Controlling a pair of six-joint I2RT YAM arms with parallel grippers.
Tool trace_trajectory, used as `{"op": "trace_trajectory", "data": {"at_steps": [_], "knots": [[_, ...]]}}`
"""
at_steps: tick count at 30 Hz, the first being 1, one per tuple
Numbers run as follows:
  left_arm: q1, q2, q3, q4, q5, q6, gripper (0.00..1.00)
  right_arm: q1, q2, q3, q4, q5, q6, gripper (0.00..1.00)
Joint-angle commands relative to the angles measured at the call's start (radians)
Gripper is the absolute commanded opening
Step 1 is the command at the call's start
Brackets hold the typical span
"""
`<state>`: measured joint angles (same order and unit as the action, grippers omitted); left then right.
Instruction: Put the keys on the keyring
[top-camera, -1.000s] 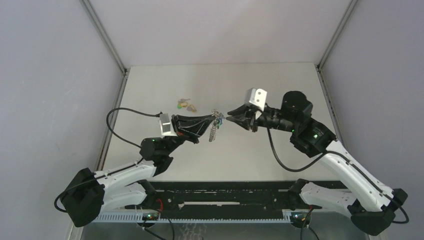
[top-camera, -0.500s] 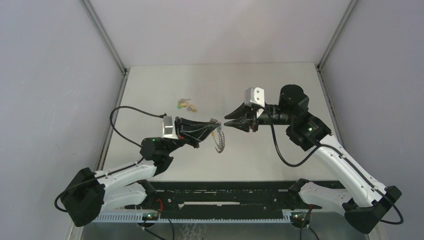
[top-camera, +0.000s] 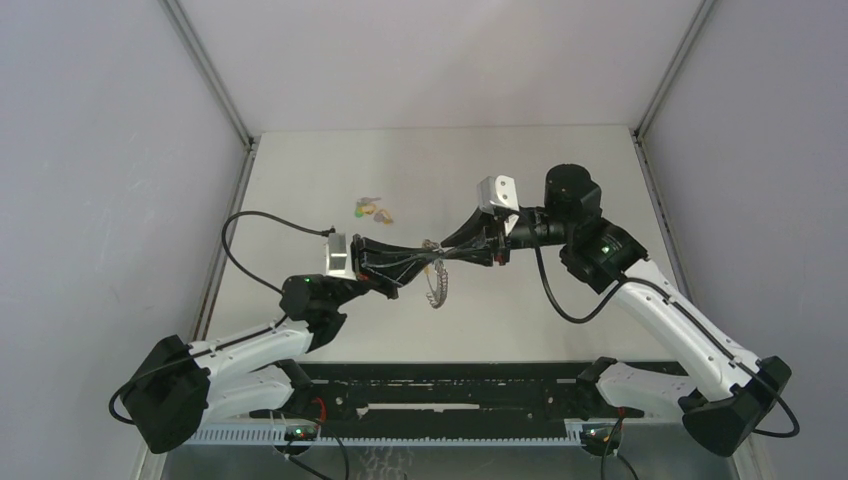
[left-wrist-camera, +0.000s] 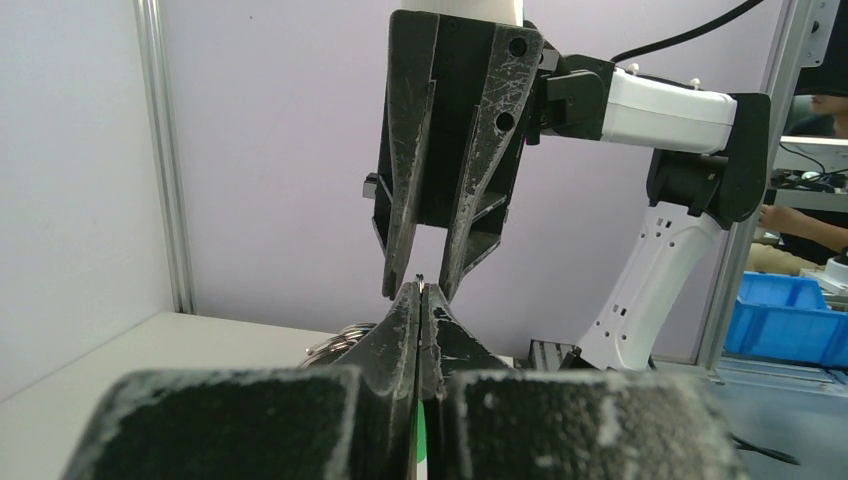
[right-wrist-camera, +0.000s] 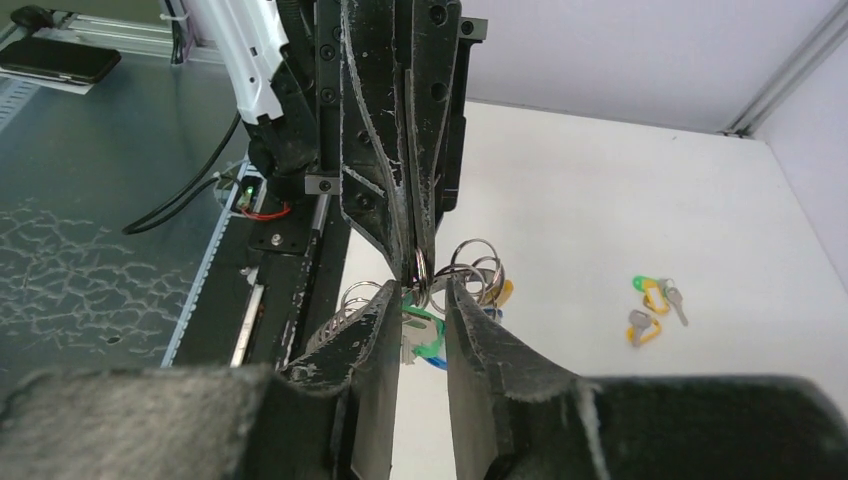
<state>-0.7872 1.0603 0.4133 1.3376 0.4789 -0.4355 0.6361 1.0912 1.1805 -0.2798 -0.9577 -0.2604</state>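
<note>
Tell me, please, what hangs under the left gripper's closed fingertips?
Below the left gripper hang silvery rings, a green key and a yellow tag. The right gripper's fingers cover the rest, so the number of keys cannot be told.

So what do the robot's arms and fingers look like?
The left arm and right arm have white shells and black joints. Each carries a looping black cable and a green light. The fingers are black, pointed and scuffed whitish, with a silvery block behind them.
</note>
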Motion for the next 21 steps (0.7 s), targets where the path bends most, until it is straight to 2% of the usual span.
{"op": "trace_trajectory", "data": {"at_steps": [1,7,10,11,14,18,21], "knots": [[-0.005,-0.011,0.075,0.063,0.009,-0.017,0.0,-0.006,0.006,0.008,0.027,-0.043,0.017,0.21],[-0.004,-0.01,0.077,0.064,0.023,-0.021,0.0,-0.006,0.019,0.009,0.031,-0.049,0.019,0.13],[-0.005,-0.01,0.071,0.063,0.023,-0.022,0.0,-0.01,0.017,0.009,0.033,-0.046,0.021,0.0],[-0.004,-0.01,0.067,0.063,0.021,-0.02,0.01,-0.015,0.013,0.008,0.028,-0.041,0.02,0.0],[-0.005,-0.02,0.043,0.036,-0.009,0.008,0.11,-0.023,0.008,0.046,-0.073,-0.002,-0.025,0.0],[-0.004,-0.048,0.015,-0.089,-0.059,0.074,0.27,-0.025,0.028,0.153,-0.273,0.123,-0.101,0.0],[-0.003,-0.077,-0.001,-0.185,-0.082,0.124,0.34,-0.022,0.067,0.261,-0.449,0.204,-0.163,0.0]]}}
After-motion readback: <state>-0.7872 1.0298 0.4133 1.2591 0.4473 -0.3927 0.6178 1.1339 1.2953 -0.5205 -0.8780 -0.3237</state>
